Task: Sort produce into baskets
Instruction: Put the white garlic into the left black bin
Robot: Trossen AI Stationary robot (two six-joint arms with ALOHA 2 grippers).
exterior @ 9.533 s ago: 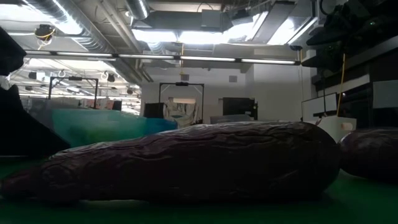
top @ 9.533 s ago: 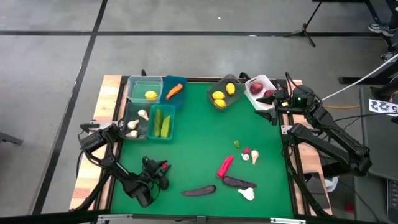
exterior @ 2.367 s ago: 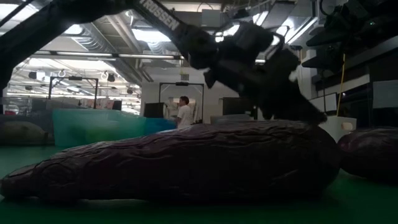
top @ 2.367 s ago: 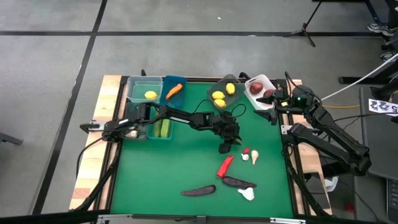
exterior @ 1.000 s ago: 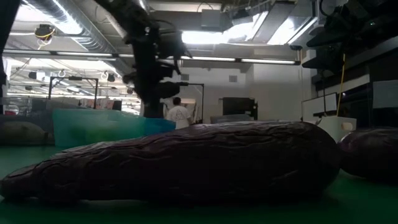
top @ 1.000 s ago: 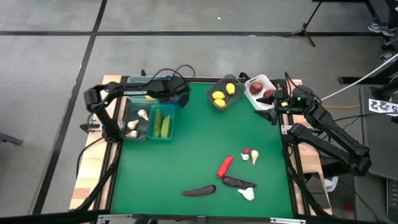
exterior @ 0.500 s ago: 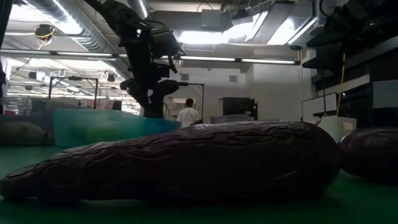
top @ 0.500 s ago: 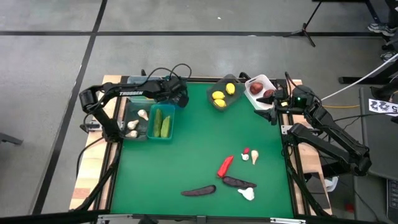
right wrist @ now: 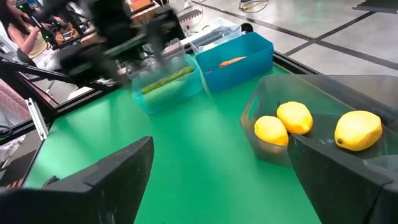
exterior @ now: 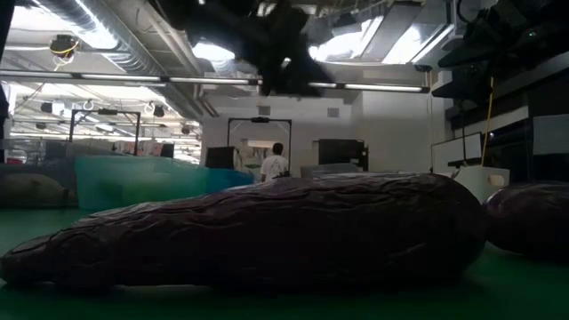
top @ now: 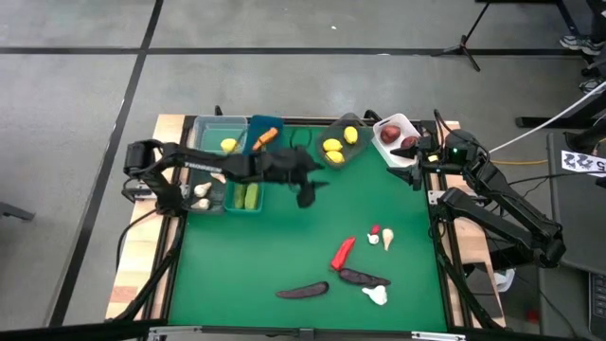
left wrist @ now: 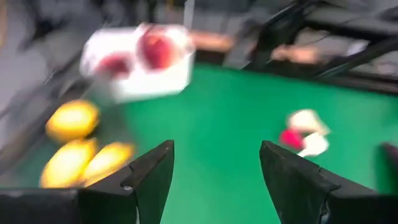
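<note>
My left gripper (top: 308,197) is open and empty, above the green mat just right of the clear green tub of cucumbers (top: 248,192). Its wrist view (left wrist: 214,155) looks toward the white tub with apples (left wrist: 140,59) and the lemons (left wrist: 71,121). My right gripper (top: 417,175) waits open and empty at the far right, beside the white tub (top: 396,133). A red pepper (top: 343,252), two eggplants (top: 303,290) (top: 365,278) and garlic bulbs (top: 376,296) (top: 387,237) lie on the mat.
The clear tub holds a lemon (top: 230,145), the blue tub a carrot (top: 266,137), the grey tub lemons (top: 339,144). Garlic bulbs sit in a tub at the left edge (top: 204,189). The low view is filled by an eggplant (exterior: 267,231). A person stands far behind.
My left gripper has swung from over the blue tub at the far left toward the table's right and near edge, out over the open mat. A small green item is gone from the mat; what still lies there has not moved.
</note>
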